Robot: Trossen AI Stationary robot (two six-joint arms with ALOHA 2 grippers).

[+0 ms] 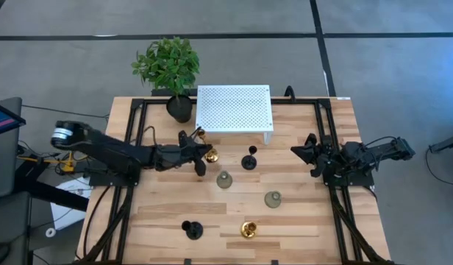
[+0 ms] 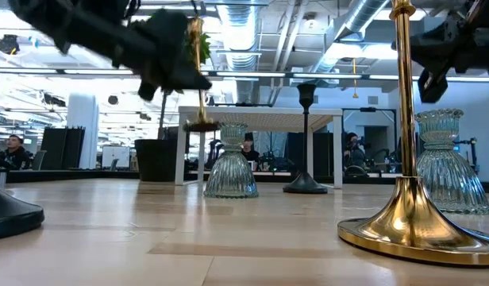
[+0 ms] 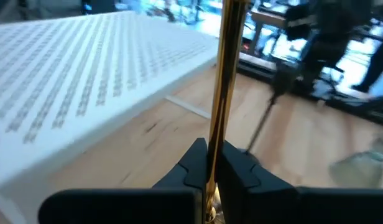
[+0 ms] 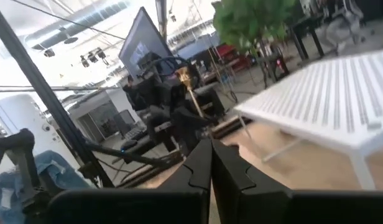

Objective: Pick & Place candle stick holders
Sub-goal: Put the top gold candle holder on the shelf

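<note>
The white perforated shelf (image 1: 234, 108) stands at the far middle of the wooden table (image 1: 300, 221), and everything else is placed from it; the black plant pot with green leaves (image 1: 179, 108) sits just off its left end; the left gripper (image 1: 199, 158) is below and left of the shelf's left front corner, its fingers (image 3: 238, 168) clamped on the slim stem of a gold candle stick holder (image 1: 210, 155); in the low view that holder's round base (image 2: 201, 125) hangs clear of the table top, tilted little if at all; a black candle stick holder (image 1: 248, 161) stands upright just in front of the shelf's front edge, near its right leg; a grey-green candle stick holder (image 1: 224, 179) stands a little farther out, in front of the shelf's middle; a second grey-green holder (image 1: 273, 199) stands farther forward still, in front of the shelf's right end; a second black holder (image 1: 193, 230) stands near the table's near edge, in front of the shelf's left end; a second gold holder (image 1: 248, 230) stands at the same depth, in front of the shelf's right half; the right gripper (image 1: 296, 151) waits well to the right of the shelf, its fingers (image 4: 229, 168) pressed together on nothing.
</note>
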